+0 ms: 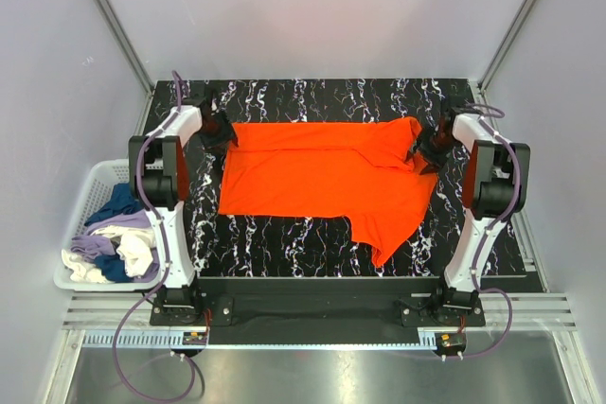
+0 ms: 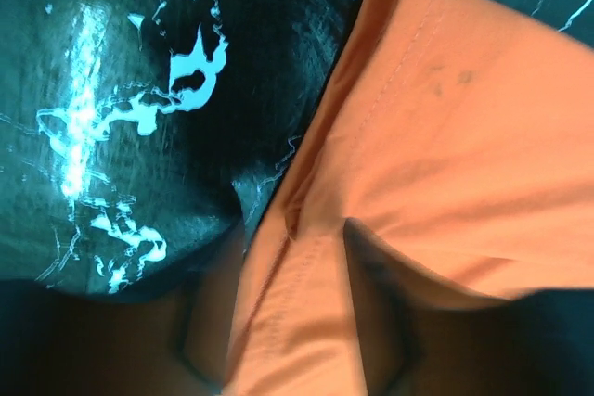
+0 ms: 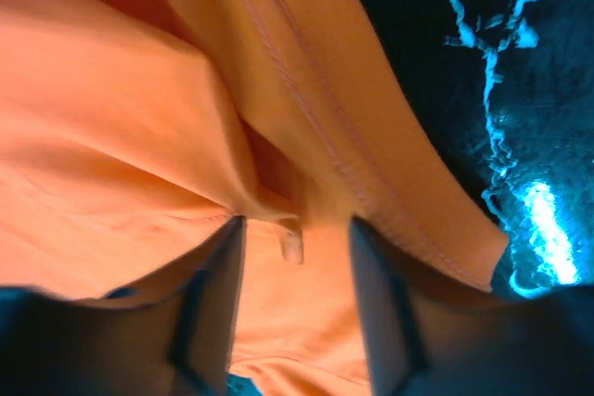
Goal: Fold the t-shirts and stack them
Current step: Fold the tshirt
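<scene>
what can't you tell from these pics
Top view: shirts in the basket overlap; their count is unclear.
Top view: left gripper and right gripper fingertips small and dark.
Left wrist view: fingers dark, blurred, cut by the bottom edge.
Wrist views: too close; only hems of the orange t-shirt show.

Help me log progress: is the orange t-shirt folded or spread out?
Mostly spread: the orange t-shirt lies flat across the table, with only its far edge doubled over into a band.

Overhead camera views the whole table (image 1: pixel 284 245); wrist cameras look closely at opposite orange t-shirt (image 1: pixel 322 177) edges.
</scene>
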`<state>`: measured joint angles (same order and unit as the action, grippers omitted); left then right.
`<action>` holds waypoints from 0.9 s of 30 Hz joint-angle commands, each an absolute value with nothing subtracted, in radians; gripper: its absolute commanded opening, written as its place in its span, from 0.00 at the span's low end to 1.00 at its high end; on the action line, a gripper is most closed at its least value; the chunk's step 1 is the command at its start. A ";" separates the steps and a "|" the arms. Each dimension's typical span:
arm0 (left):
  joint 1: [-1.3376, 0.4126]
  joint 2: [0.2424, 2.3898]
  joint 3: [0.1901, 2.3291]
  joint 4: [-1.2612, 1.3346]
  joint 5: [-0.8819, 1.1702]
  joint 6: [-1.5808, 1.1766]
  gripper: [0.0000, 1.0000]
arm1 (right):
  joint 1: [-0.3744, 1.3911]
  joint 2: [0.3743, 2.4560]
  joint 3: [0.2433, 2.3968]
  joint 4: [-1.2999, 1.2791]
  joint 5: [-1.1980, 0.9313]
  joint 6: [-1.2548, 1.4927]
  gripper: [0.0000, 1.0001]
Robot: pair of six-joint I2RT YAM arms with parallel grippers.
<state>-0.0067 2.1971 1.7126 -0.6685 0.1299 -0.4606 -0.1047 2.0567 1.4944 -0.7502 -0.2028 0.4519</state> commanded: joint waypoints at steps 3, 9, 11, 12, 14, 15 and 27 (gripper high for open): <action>-0.002 2.036 1.706 -0.654 0.112 -0.488 0.61 | -0.123 2.023 1.693 -0.718 -0.202 0.422 0.71; -0.002 2.031 1.741 -0.526 0.186 -0.561 0.56 | -0.158 2.204 1.980 -0.781 -0.329 0.596 0.79; -0.002 2.087 1.836 -0.532 0.236 -0.572 0.49 | -0.160 2.279 2.098 -0.808 -0.353 0.685 0.79; 0.000 2.141 1.867 -0.528 0.282 -0.584 0.47 | -0.161 2.304 2.127 -0.811 -0.374 0.718 0.78; -0.002 2.192 1.928 -0.523 0.307 -0.609 0.42 | -0.164 2.376 2.210 -0.839 -0.405 0.812 0.70; -0.002 2.222 1.936 -0.514 0.327 -0.620 0.41 | -0.164 2.396 2.238 -0.851 -0.413 0.836 0.67; -0.002 2.332 1.919 -0.459 0.405 -0.695 0.35 | -0.164 2.441 2.189 -0.809 -0.446 0.928 0.65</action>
<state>-0.0063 2.3405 1.9106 -0.4992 0.3511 -0.6647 -0.1658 2.4645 2.2147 -0.8421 -0.4068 0.8879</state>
